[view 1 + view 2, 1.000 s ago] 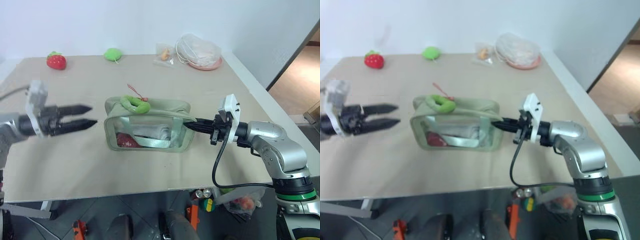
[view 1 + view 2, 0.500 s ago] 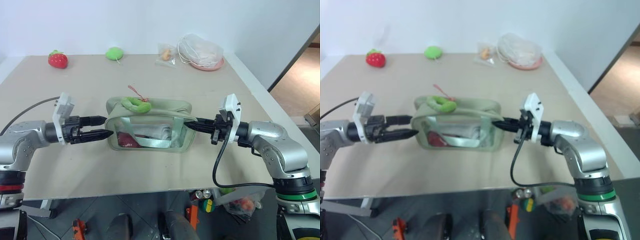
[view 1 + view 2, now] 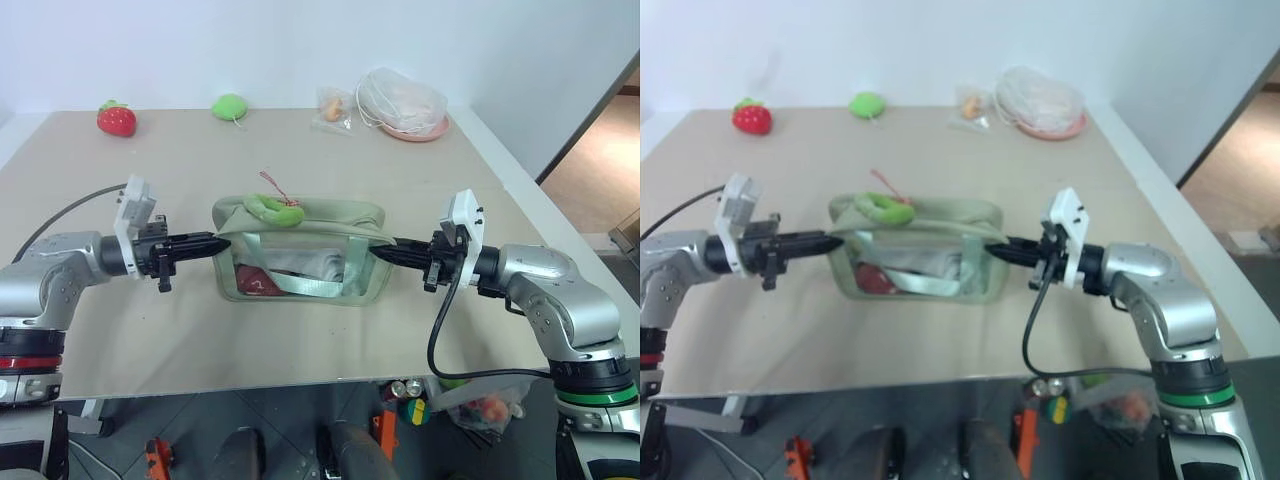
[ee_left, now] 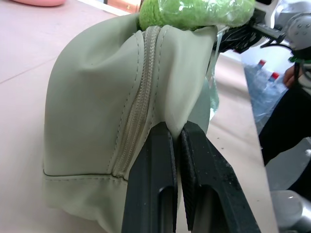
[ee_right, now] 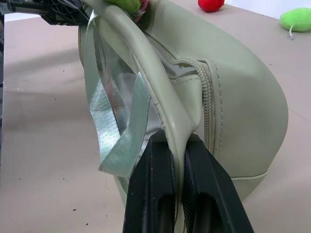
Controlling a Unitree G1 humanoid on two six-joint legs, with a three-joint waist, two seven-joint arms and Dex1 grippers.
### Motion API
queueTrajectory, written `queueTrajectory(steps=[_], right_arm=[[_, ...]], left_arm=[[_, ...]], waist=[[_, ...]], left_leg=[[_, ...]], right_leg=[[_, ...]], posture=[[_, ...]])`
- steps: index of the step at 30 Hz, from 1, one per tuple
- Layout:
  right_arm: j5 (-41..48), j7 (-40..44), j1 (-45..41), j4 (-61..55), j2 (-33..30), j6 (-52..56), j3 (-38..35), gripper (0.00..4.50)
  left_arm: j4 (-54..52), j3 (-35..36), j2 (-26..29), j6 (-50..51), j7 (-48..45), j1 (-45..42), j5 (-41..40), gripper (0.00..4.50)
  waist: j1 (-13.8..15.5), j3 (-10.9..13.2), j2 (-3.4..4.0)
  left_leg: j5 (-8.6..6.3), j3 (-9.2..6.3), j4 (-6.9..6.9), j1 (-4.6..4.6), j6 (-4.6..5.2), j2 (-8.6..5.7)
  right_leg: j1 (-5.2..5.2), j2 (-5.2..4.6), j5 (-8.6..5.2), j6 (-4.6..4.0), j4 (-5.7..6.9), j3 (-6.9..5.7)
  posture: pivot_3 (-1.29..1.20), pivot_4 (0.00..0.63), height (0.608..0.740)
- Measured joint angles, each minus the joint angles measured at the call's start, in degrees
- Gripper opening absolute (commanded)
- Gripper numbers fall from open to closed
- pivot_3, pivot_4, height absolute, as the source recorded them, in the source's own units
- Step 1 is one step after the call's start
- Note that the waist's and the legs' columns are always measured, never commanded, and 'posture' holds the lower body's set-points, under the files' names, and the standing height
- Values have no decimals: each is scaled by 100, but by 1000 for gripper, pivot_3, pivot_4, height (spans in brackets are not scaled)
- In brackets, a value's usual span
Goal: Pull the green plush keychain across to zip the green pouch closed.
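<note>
Beige table (image 3: 300, 340) carries a pale sage-green rectangular fabric pouch with a clear front panel (image 3: 300, 262), stretched between the two sets of jaws. Left gripper (image 3: 212, 244) has its jaws closed on a fold of fabric at the pouch's end beside the zipper (image 4: 141, 97); right gripper (image 3: 385, 252) has its jaws clamped on the opposite end's edge. Small bright lime-green plush keychain with a red cord loop (image 3: 272, 208) lies on the pouch's top, nearer the left jaws than the right.
</note>
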Motion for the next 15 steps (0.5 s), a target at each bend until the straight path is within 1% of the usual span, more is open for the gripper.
queueTrajectory(steps=[1, 2, 5, 6, 7, 8, 9, 10, 11, 13, 15], right_arm=[[37, -5, -2, 4, 1, 30, -13, 724], [59, -18, -3, 18, 0, 90, -23, 942], [115, -51, 0, 95, -1, 226, -25, 1946], [124, -50, 0, 100, -2, 238, -25, 2109], [245, -1, 70, 95, -67, 323, -99, 2828], [284, 4, 103, 95, -89, 342, -153, 3015], [386, 0, 157, 96, -107, 388, -299, 3390], [499, -12, 166, 97, -131, 451, -462, 3659], [645, -39, 164, 97, -155, 513, -688, 4087], [953, -104, 80, 111, -230, 648, -1124, 4087], [1169, -126, -130, 124, -307, 726, -1392, 4087]], left_arm=[[-28, 0, 0, -6, 0, 13, 5, 0], [-48, 6, 0, -7, 1, 27, 6, 0], [-135, 23, 0, -7, 14, 90, -1, 0], [-139, 23, 0, -7, 15, 94, -1, 0], [-197, 21, -4, 2, 23, 120, -8, 0], [-210, 21, -4, 4, 25, 130, -13, 0], [-246, 22, -5, 6, 29, 147, -23, 0], [-261, 24, -5, 7, 34, 163, -37, 0], [-284, 26, -5, 8, 40, 174, -49, 0], [-338, 42, -5, 9, 46, 210, -59, 0], [-350, 61, -5, 9, 49, 234, -62, 0]], waist=[[2, 0, 0], [3, 0, 0], [5, 0, 0], [5, 0, 0], [7, 0, 0], [9, 0, 0], [12, 0, 0], [13, 2, 3], [13, 3, 5], [13, 3, 5], [12, 3, 5]], left_leg=[[0, 0, 0, 0, 0, 0], [0, 0, 1, 0, 0, 0], [0, 0, 1, 0, 0, -2], [0, 0, 1, 0, 0, -2], [0, 0, 0, -2, 0, -4], [0, -1, 0, -2, 0, -6], [0, -1, 0, -5, 0, -8], [0, -1, 0, -5, 0, -9], [0, -3, 0, -5, 0, -11], [0, -3, 0, -3, 1, -12], [0, -1, 0, -1, 1, -13]], right_leg=[[0, 0, 0, 0, 0, 0], [1, -1, 0, 0, 0, 0], [1, -3, 0, 0, 0, 0], [1, -4, 0, 1, 0, 0], [1, -5, -2, 3, -1, 0], [1, -7, -3, 5, -1, -1], [1, -10, -4, 7, -2, -1], [-1, -11, -4, 7, -2, -1], [-1, -13, -4, 10, -2, -1], [0, -14, -2, 13, -2, -1], [0, -14, -1, 15, -2, 0]], posture=[[0, 150, 740], [0, 150, 740], [0, 150, 740], [0, 150, 740], [0, 150, 740], [0, 150, 740], [0, 150, 740], [0, 150, 740], [0, 150, 740], [0, 150, 740], [0, 150, 740]])
